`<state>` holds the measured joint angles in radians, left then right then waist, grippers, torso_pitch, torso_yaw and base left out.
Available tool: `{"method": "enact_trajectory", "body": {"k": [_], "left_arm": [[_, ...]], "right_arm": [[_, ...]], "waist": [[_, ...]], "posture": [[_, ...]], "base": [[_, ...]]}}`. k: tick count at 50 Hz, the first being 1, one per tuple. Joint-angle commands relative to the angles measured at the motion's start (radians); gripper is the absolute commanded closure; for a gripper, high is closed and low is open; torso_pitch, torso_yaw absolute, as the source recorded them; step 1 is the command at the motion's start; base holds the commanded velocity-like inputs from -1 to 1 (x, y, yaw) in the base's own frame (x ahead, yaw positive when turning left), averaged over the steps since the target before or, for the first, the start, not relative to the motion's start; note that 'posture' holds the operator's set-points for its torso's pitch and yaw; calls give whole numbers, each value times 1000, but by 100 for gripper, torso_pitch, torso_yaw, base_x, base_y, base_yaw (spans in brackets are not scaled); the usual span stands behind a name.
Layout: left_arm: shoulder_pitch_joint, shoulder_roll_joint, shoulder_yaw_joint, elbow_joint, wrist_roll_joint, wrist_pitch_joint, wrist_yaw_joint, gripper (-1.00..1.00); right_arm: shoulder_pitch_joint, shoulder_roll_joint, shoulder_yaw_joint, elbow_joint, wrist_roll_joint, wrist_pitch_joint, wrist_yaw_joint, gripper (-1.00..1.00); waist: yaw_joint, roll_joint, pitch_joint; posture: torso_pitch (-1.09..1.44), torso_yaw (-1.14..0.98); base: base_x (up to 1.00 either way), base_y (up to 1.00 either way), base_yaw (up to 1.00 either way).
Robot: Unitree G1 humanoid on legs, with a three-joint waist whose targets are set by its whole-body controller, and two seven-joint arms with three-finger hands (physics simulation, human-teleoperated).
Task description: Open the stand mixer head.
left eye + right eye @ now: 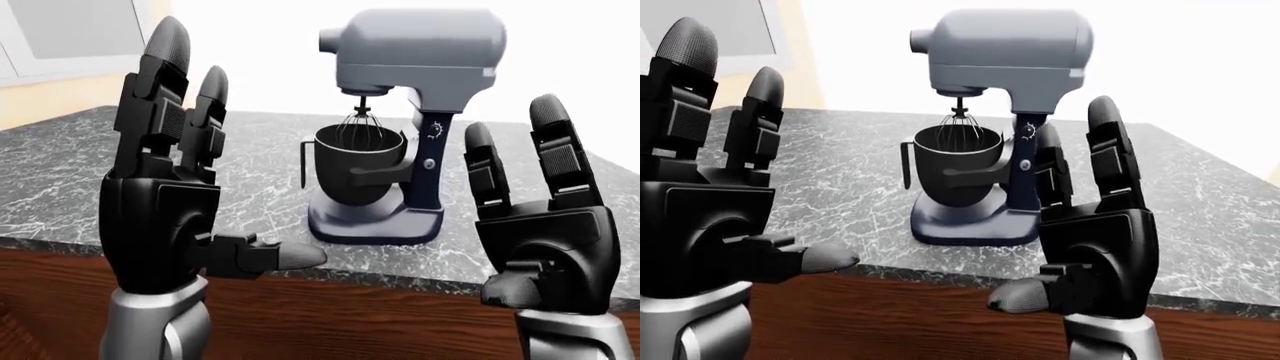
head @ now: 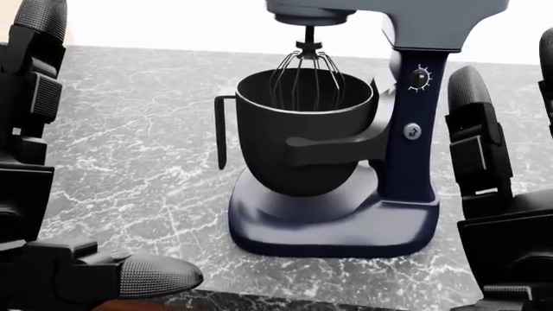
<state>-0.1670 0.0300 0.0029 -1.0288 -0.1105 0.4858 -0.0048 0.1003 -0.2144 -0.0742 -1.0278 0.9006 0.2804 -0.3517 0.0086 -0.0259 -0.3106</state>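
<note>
A stand mixer [image 1: 400, 112] stands on the dark marble counter [image 1: 250, 161]. Its grey head [image 1: 420, 49] is down, level over a black bowl [image 1: 358, 165] with a wire whisk [image 1: 360, 124] in it. The base and column are dark blue [image 2: 345, 227]. My left hand [image 1: 185, 161] is raised left of the mixer, fingers straight up, thumb out sideways, open and empty. My right hand [image 1: 540, 217] is raised right of the mixer, fingers up, open and empty. Both hands are nearer to the camera than the mixer and apart from it.
The counter's edge runs across the lower part of the eye views, with a brown wooden cabinet face [image 1: 350, 315] below it. A white wall lies beyond the counter, and a pale cabinet [image 1: 70, 30] shows at the top left.
</note>
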Motion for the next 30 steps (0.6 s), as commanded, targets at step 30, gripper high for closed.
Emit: {"method": "enact_trajectory", "body": {"k": [30], "left_arm": [[-16, 1, 1, -11, -3, -19, 1, -87]], "right_arm": [[-52, 101, -130, -19, 201, 186, -88, -100]], "waist": [[5, 1, 0]], "posture": [[-41, 0]], "base": [[0, 0, 0]]}}
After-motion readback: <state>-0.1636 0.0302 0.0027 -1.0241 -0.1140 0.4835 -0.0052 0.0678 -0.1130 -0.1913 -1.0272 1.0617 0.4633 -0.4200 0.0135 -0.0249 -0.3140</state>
